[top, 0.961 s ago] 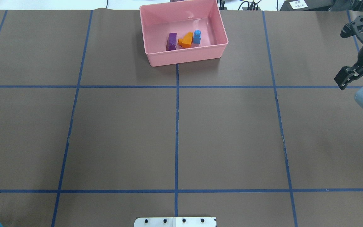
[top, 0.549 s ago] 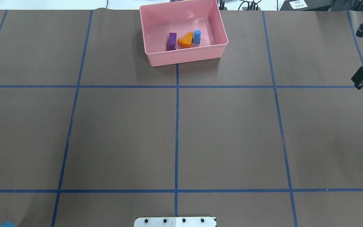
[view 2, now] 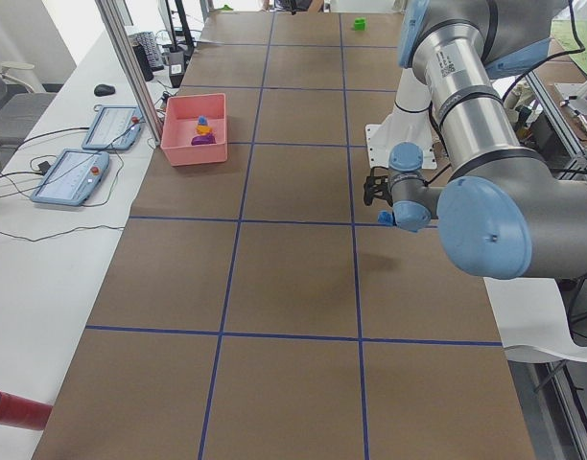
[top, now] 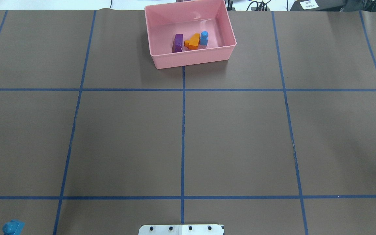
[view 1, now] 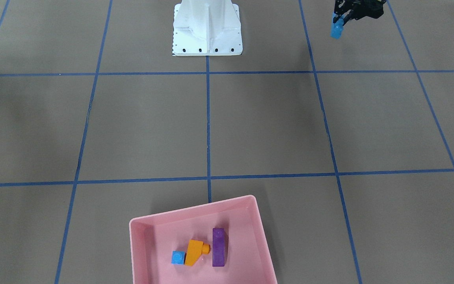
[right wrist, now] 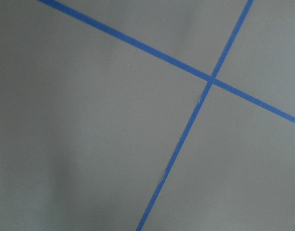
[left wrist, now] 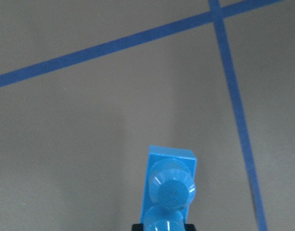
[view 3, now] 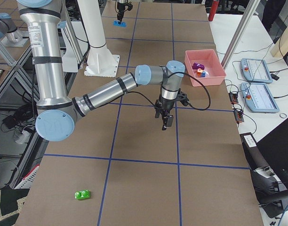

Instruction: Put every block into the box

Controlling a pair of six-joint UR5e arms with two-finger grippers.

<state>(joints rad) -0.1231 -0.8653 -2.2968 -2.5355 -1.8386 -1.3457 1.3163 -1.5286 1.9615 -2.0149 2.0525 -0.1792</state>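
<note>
On your brown table (top: 240, 137), the left gripper (view 1: 339, 20), clamped on the blue bar (top: 12, 227), comes further in along the robot-side edge; the right gripper (view 3: 165, 121), wide open, backs away. The far-edge box (top: 191, 60) awaits this block and the green one.

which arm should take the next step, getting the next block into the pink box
Left. Its fingers grip the long light-blue bar, one of two blocks outside the box. The right arm hangs over bare table, and its wrist view shows no block.
</note>
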